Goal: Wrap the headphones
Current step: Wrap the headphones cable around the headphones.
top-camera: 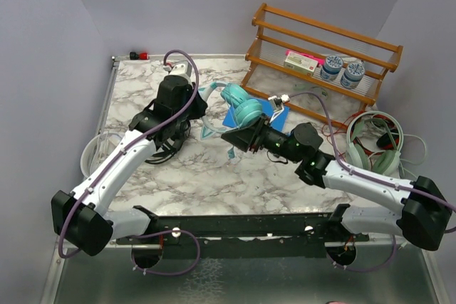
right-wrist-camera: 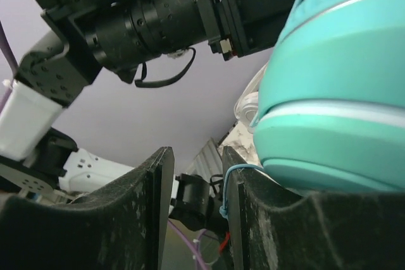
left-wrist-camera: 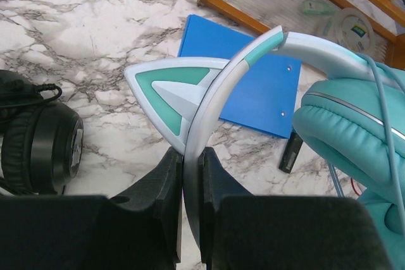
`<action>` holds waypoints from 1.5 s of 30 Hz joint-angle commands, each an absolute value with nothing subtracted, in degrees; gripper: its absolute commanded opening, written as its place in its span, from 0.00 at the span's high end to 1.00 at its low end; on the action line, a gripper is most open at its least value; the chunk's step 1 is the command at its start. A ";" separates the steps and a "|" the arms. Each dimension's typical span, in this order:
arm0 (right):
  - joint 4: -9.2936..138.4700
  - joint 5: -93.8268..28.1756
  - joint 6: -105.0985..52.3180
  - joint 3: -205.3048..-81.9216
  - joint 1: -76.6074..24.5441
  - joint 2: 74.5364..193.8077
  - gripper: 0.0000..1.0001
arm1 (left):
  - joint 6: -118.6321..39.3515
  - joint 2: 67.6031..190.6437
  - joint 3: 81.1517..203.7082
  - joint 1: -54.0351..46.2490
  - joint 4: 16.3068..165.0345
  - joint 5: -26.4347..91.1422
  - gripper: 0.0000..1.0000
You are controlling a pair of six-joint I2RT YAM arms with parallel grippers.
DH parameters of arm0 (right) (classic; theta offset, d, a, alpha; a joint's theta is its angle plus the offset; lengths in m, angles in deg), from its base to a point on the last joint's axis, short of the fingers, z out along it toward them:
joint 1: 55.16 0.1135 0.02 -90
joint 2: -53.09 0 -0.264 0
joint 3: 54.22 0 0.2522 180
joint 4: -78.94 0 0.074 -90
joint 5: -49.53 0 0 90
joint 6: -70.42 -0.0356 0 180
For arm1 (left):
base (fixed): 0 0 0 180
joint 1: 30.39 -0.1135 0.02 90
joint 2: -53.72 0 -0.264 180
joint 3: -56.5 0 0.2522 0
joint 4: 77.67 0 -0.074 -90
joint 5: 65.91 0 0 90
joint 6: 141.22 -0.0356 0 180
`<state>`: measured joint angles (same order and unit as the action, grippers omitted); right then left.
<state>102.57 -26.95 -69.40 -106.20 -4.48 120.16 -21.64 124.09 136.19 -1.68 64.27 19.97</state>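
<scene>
Step in hand: as I judge it, winding the thin cable around the teal headset, with one arm steadying and the other feeding.
Teal headset: held up well above the bench, just in front of the left end of the wooden rack, partly over a blue board.
Left tool: pressed together on the headband, pinching it edge-on right beside the cat ear.
Right tool: fingers spread, nothing in the gap. It sits high beside an ear cup, on the side away from the rack.
Cable: a loop lies against the inner edge of one right finger, touching but not pinched. Where the rest of it runs I cannot tell.
Other headsets: the black headset lies farther from the rack, under the left arm. The white headset lies in front of the rack's right end, well apart.
Doing it well: the left pinch should hold firm so the headband does not twist. The right tool should take the cable squarely between both pads before any pull, then lay each turn snug beside the last.
Watch for: a loose loop sliding off the ear cup, the cable snagging on the cat ear, or the headset sagging onto the black one.
</scene>
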 commanded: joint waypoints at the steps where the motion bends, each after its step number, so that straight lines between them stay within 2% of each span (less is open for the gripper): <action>1: 103.41 -33.98 -78.51 -108.80 -4.02 120.95 0.55 | -21.05 121.35 134.49 -1.65 69.98 18.45 1.00; 5: 100.40 -37.17 -85.49 -110.31 -4.07 122.25 0.55 | -20.48 120.64 132.29 -1.41 71.74 17.89 1.00; 11: 95.28 -36.36 -85.96 -115.74 -4.05 125.01 0.55 | -20.46 120.99 130.87 -0.89 73.10 16.04 1.00; 16: 77.62 -43.58 -93.82 -122.49 -4.02 126.19 0.54 | -21.16 122.04 129.43 0.28 73.79 12.36 1.00; 20: 69.59 -47.20 -98.91 -126.38 -4.01 128.13 0.54 | -20.95 123.02 127.70 1.76 75.34 10.29 1.00; 23: 69.17 -48.77 -101.54 -126.86 -4.01 128.76 0.53 | -20.60 123.86 127.06 3.12 76.36 9.07 1.00; 29: 73.65 -49.58 -108.88 -124.68 -4.01 129.70 0.44 | -20.03 125.50 126.73 5.30 77.10 8.11 1.00; 35: 69.31 -47.49 -110.00 -128.43 -4.03 132.06 0.47 | -20.02 126.45 126.48 5.46 77.25 7.93 1.00; 45: 59.48 -53.75 -108.67 -131.32 -4.02 132.57 0.50 | -19.02 126.46 125.95 5.47 76.77 10.82 1.00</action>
